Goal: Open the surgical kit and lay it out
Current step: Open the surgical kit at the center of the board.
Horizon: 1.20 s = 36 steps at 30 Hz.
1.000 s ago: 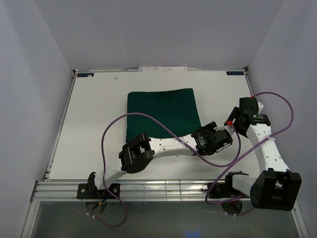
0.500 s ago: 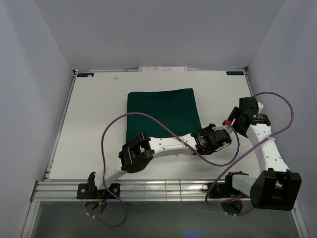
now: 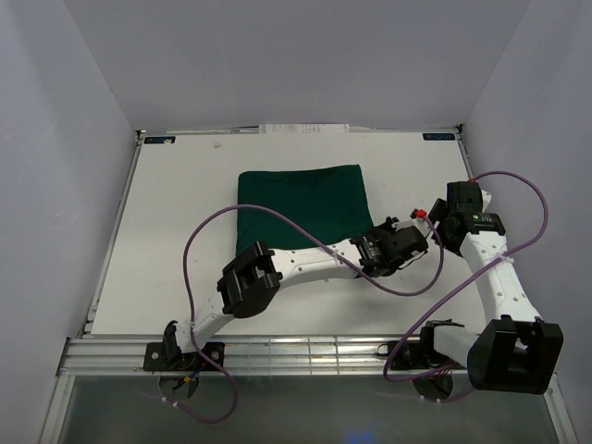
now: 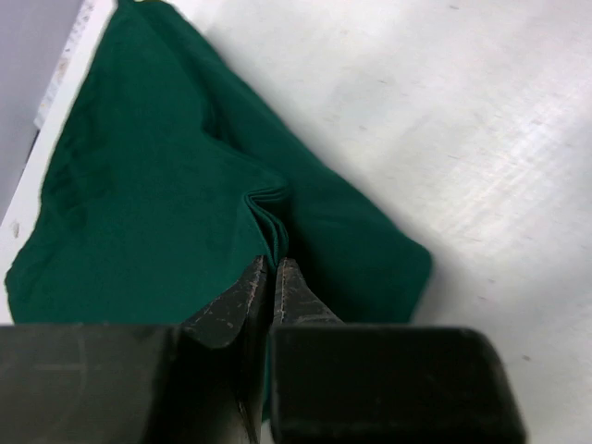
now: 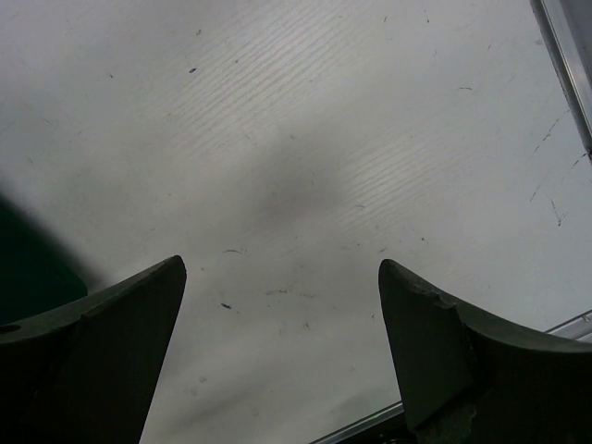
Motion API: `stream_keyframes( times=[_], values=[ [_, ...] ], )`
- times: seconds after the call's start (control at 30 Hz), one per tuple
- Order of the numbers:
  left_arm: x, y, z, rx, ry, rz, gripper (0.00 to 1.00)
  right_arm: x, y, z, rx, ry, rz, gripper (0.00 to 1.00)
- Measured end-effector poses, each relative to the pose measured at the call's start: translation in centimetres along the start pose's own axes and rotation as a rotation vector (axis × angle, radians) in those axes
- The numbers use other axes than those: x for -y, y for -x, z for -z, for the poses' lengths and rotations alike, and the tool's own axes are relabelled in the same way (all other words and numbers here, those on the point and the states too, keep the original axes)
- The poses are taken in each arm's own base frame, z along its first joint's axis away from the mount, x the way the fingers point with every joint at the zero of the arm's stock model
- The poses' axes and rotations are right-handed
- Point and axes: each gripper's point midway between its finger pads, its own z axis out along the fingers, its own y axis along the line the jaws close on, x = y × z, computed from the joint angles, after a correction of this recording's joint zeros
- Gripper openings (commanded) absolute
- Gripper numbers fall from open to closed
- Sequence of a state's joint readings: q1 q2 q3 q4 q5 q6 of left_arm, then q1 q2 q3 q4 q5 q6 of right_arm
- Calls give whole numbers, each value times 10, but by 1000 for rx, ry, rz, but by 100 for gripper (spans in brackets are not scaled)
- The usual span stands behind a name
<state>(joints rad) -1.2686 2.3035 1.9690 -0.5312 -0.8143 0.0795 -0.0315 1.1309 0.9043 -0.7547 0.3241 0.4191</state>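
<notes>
I'm seeing one dark green cloth wrap (image 3: pixel 301 208) lying folded mid-table, toward the far side. My left gripper (image 4: pixel 271 273) is pinching its near right corner; my right gripper (image 5: pixel 282 277) is hovering, fingers wide apart, over the table (image 3: pixel 166 231).

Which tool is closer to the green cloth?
Left. The left tool sits right at the green cloth's folded corner, fingers nearly together. The right tool hangs open over bare table, off to the cloth's right.
</notes>
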Motion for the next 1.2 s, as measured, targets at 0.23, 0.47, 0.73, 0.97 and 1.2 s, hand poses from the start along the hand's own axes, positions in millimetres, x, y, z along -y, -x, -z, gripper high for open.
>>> stream_keyframes(
  times=[0.23,0.47,0.73,0.97,1.2],
  values=[
    [-96,-2,-10,17,114,97,0,-3,4,6,19,27,-5,90],
    [-215,-39,-27,-7,291,102,0,-8,6,12,33,66,-2,91],
    [-319,-156,-42,-193,462,-19,0,-22,8,23,54,162,12,92],
    [-443,-292,-20,-461,678,-5,0,-42,3,29,41,250,47,92],
    [-508,-408,37,-718,842,29,0,-74,-17,37,-8,349,150,91]
  ],
)
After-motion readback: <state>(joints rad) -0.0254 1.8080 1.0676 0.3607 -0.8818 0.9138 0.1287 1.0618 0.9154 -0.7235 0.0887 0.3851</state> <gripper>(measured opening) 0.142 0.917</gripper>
